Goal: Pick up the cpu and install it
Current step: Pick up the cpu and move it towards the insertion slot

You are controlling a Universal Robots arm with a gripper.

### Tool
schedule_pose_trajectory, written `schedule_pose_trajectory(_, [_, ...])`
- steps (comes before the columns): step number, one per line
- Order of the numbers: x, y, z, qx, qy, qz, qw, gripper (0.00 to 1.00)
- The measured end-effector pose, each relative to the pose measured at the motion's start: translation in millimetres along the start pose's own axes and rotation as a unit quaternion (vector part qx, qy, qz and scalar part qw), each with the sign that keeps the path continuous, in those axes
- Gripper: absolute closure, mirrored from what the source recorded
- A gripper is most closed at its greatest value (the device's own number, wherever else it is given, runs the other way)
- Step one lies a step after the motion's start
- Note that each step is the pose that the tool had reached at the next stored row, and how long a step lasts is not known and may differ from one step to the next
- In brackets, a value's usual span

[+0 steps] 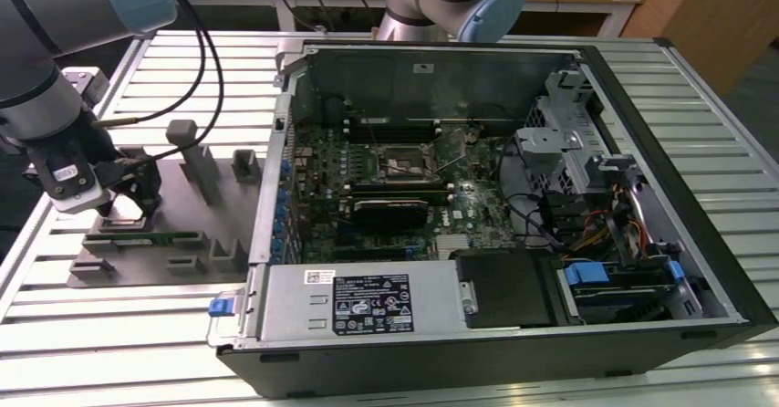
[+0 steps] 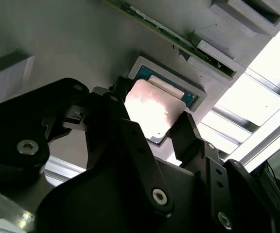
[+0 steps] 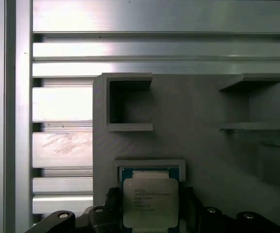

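Note:
The cpu point(image 3: 150, 203) is a silvery square chip with a thin green rim. My gripper point(image 3: 150, 196) is closing on it, one black finger on each side. In both wrist views it sits in its pocket point(image 3: 149, 170) in the grey fixture point(image 3: 203, 145); in the second wrist view the cpu point(image 2: 152, 114) shines between the fingers of the gripper point(image 2: 152, 109). In the exterior view the gripper point(image 1: 122, 211) hangs low over the fixture point(image 1: 171, 261) at that view's left. The motherboard socket point(image 1: 402, 161) lies inside the open computer case point(image 1: 681, 179).
Grey posts point(image 1: 195, 165) rise from the fixture close to the gripper. A green memory stick point(image 1: 152, 236) lies in a slot of the fixture. The case wall point(image 1: 283, 151) stands between fixture and motherboard. A power supply point(image 1: 365, 302) and cables point(image 1: 585, 224) crowd the case.

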State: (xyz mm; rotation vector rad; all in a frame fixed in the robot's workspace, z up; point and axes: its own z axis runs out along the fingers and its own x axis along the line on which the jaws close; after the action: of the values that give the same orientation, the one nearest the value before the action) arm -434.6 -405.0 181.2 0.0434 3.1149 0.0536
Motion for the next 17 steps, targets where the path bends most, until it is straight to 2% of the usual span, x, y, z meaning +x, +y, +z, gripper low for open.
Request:
schedule_pose_trajectory(9, [0.0,0.0,-0.6,0.0000,0.0000,0.000,1.0000,0.38])
schedule_pose_trajectory(10, [0.0,0.0,-0.7,0.0000,0.0000,0.000,1.0000,0.39])
schedule_pose_trajectory(11, [0.0,0.0,-0.7,0.0000,0.0000,0.000,1.0000,0.45])
schedule_pose_trajectory(17, [0.0,0.0,-0.8,0.0000,-0.0001,0.000,1.0000,0.45])
